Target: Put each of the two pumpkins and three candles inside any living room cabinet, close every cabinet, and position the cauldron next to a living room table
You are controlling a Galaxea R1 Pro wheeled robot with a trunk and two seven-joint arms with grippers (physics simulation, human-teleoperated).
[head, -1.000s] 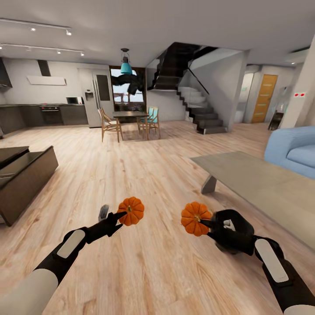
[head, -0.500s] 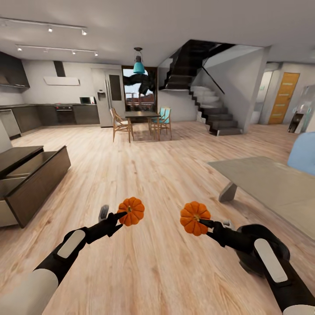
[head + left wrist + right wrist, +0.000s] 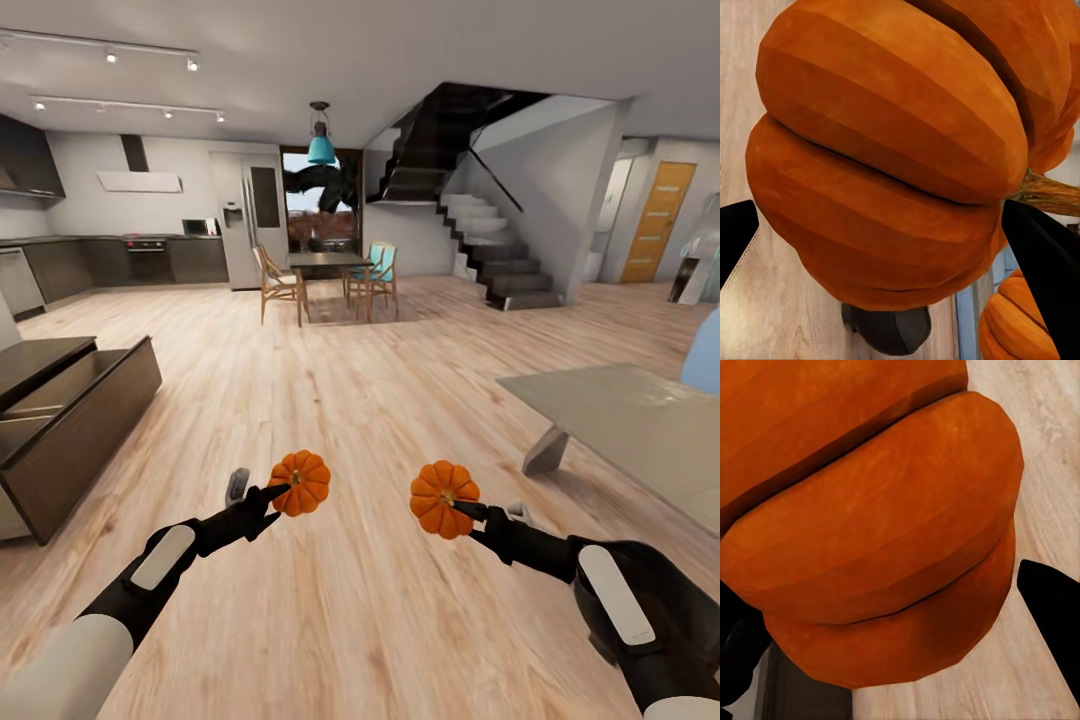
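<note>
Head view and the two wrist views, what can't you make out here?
- Cabinet: cut off by the head view's left edge; drawer contents hidden by its walls.
- Coffee table: cut off at the right edge.
- Left pumpkin and right pumpkin: each blocks most of the floor in its wrist view.

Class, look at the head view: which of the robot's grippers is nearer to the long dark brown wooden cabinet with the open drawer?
Left. The left gripper, holding an orange pumpkin, is nearer the dark brown cabinet at the view's left; the right gripper is farther off, toward the pale table.
</note>
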